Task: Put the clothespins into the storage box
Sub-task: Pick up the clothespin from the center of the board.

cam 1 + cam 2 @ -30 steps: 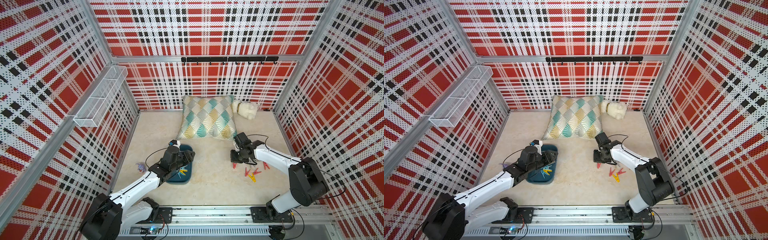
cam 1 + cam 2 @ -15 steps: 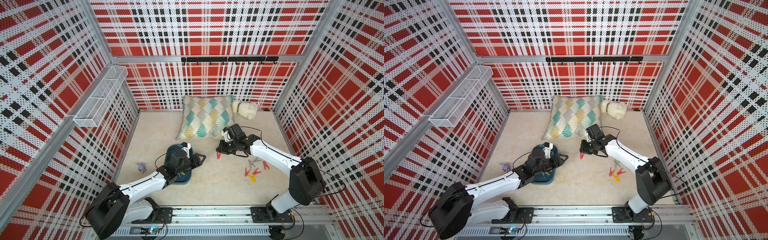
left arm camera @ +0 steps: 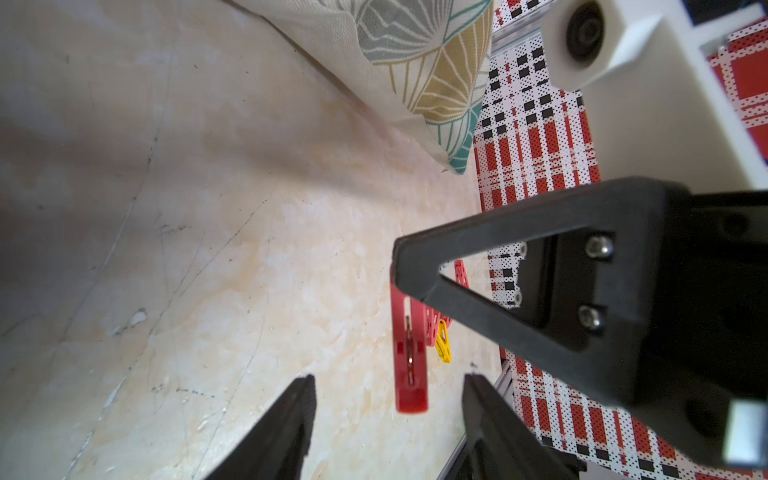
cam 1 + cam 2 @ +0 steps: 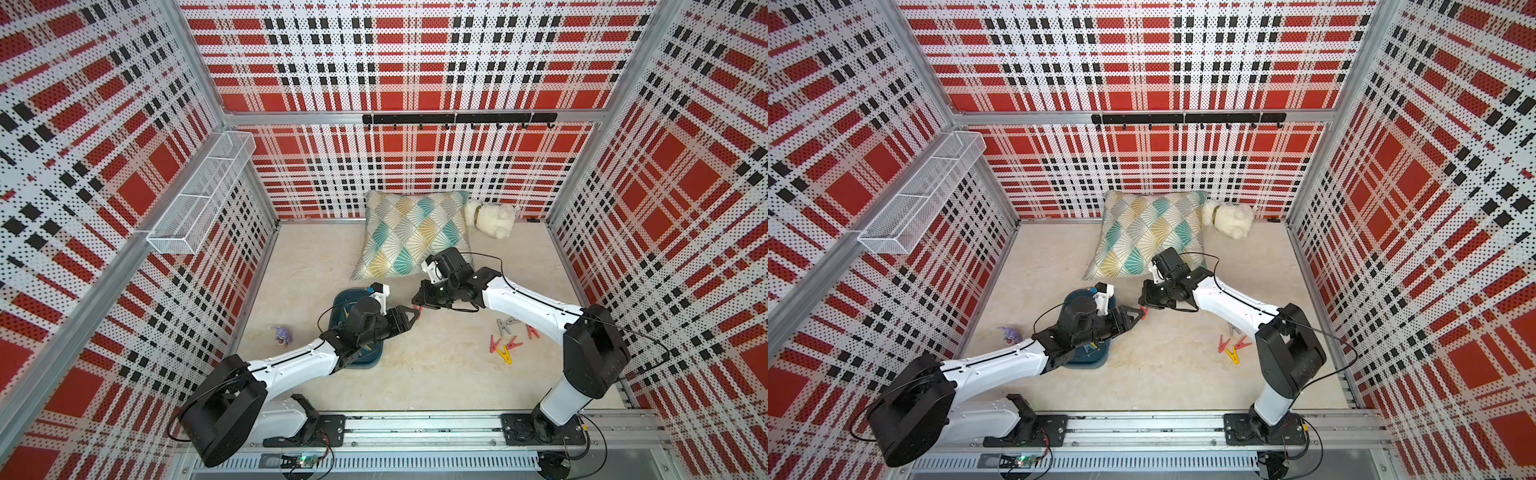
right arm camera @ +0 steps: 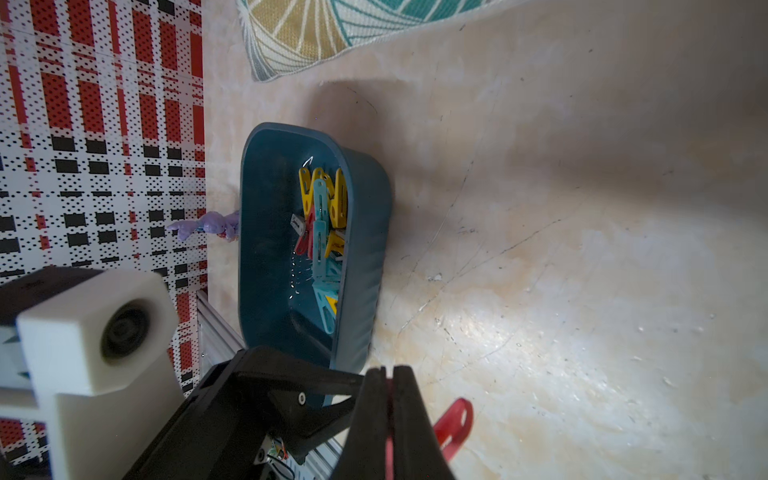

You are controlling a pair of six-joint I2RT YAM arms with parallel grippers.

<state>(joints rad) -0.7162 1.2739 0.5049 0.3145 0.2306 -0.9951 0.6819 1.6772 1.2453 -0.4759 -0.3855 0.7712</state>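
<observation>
1. Clenched in the right hand (image 4: 417, 304): one red clothespin (image 3: 409, 357), pinched at one end, the other end hanging free above the surface (image 4: 436, 374).
2. Left hand (image 3: 388, 377) released, its fingers (image 3: 291, 424) spread on either side of that clothespin's free end. A gap on both sides in the left wrist view, no contact visible.
3. Tip to tip in both top views, the two hands just beside the storage box (image 4: 343, 299), on its side toward the right arm.
4. Inside the storage box: a heap of yellow, teal and red clothespins (image 5: 322, 224) lying along one long wall. Box flat on the surface, partly covered by the left arm in both top views.
5. On the surface near the right arm, well apart from the box: loose clothespins (image 4: 505, 345), three red and one yellow, with grey ones just beside them, count of grey unclear.
6. Behind the hands, against the back wall: a patterned cushion (image 4: 411, 237), with a cream plush toy (image 4: 490, 218) at its corner.
7. Near the box, toward the left wall: a small purple toy (image 4: 281, 334) on the surface.
8. On the left wall, a white wire basket (image 4: 199, 199); on the back wall, a black hook rail (image 4: 457, 119).
</observation>
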